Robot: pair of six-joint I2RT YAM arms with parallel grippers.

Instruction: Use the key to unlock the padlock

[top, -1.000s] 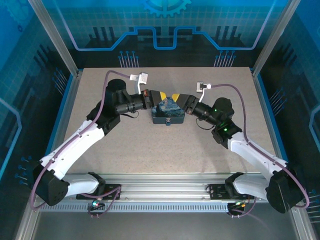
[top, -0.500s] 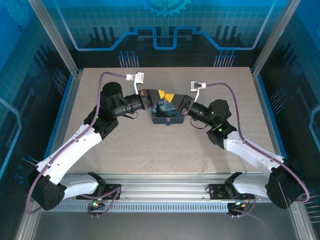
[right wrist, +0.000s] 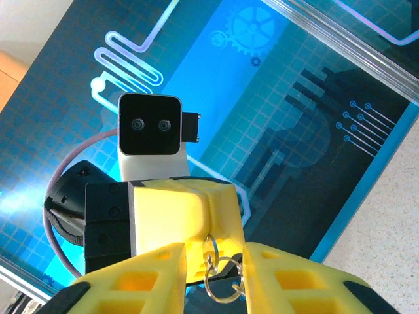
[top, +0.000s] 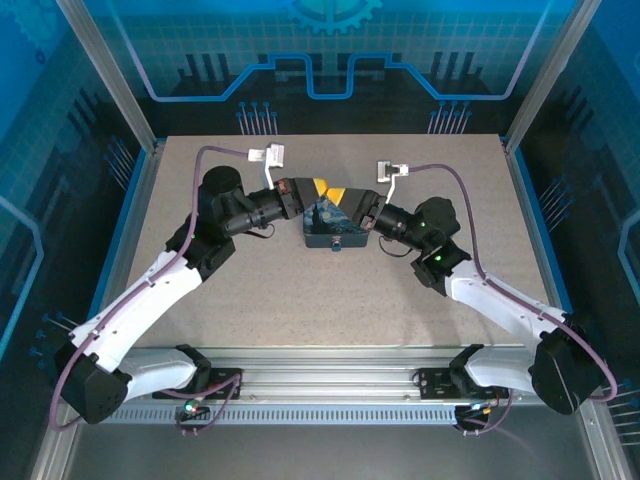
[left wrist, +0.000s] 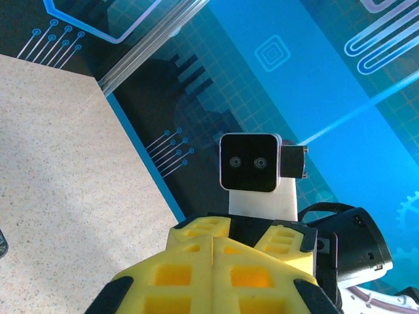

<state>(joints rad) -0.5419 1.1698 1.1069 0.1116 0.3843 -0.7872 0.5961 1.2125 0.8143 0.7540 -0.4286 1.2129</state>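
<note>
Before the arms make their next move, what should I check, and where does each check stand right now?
1. Key ring found: ok, it hangs between the right fingers, which stand apart.
2. Key blade visible: cannot tell, hidden.
3. Left fingers shut: ok, pressed together; what they pinch, cannot tell.
4. Both sets of fingers meet beside the dark blue block: ok in the top view.
5. Keyhole facing the key: cannot tell.
</note>
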